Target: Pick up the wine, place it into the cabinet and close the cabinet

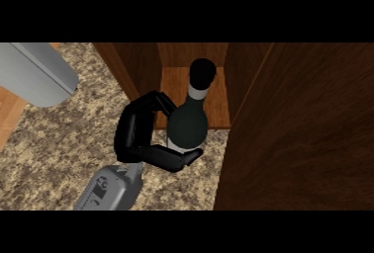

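Note:
The wine bottle (188, 121) is dark green with a pale band and a black capped neck. It is tilted over at the open front of the wooden cabinet (175, 81), its lower body over the shelf's front edge and its neck inside the opening. My left hand (130, 133) is shut on the bottle from the left: the fingers wrap its far side and the thumb (179, 159) crosses its near side. The cabinet door (306, 133) stands open at the right as a large dark panel. My right hand does not show.
A speckled stone counter (66, 148) fills the left and lower part. A big pale grey rounded object (36, 74) sits at the upper left. A strip of orange wood (9, 118) shows along the left edge. The cabinet's left wall (128, 69) stands close to my fingers.

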